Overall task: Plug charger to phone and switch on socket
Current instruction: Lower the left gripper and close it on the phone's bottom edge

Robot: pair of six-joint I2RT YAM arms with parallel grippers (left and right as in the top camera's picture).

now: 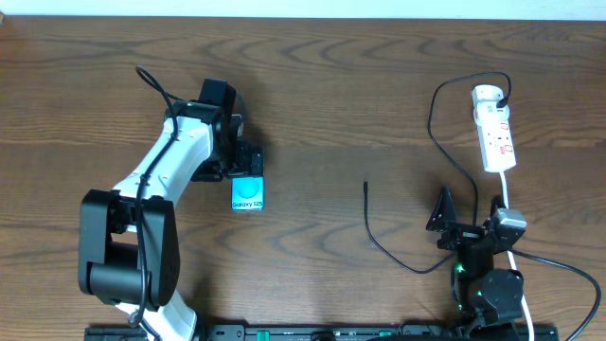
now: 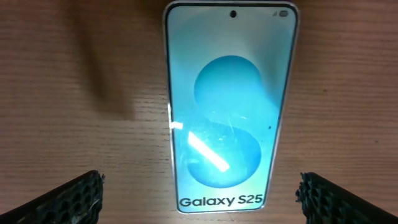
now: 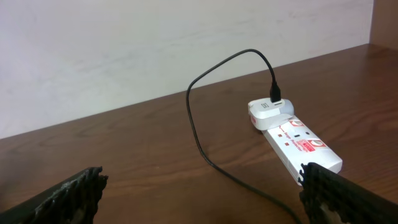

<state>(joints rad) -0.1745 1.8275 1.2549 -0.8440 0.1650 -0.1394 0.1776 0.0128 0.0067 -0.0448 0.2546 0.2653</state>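
The phone (image 1: 248, 194) lies flat on the table with its cyan "Galaxy S25" screen up; it fills the left wrist view (image 2: 230, 106). My left gripper (image 1: 242, 163) is open over the phone, its fingertips (image 2: 199, 199) spread wide to either side of the phone without touching it. The charger cable (image 1: 379, 242) runs from a white adapter in the socket strip (image 1: 495, 128) in a loop down to a loose black plug tip (image 1: 366, 184) at mid table. My right gripper (image 1: 453, 216) is open and empty near the front right; its view shows the strip (image 3: 298, 140) and cable (image 3: 199, 124).
The strip's white cord (image 1: 508, 204) runs down past the right arm's base. A pale wall (image 3: 155, 43) borders the table's far edge.
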